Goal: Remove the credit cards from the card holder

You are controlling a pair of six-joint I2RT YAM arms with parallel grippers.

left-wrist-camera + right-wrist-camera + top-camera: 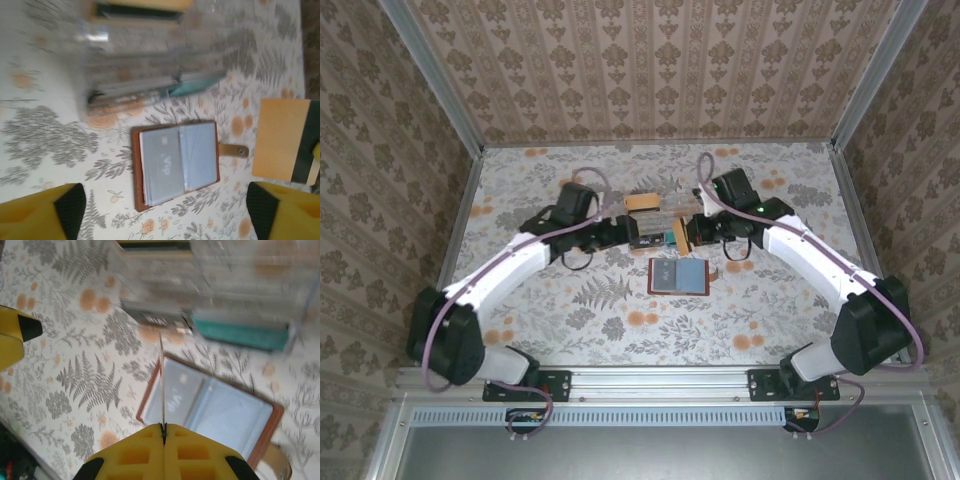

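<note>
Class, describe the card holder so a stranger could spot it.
On the floral table, look at the middle, beside the clear box. The card holder lies open there, flat, brown-edged, blue-grey inside, unlike the see-through box.

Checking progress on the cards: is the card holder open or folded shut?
Open. The card holder lies spread flat on the table, blue-grey lining facing up, its strap sticking out sideways.
</note>
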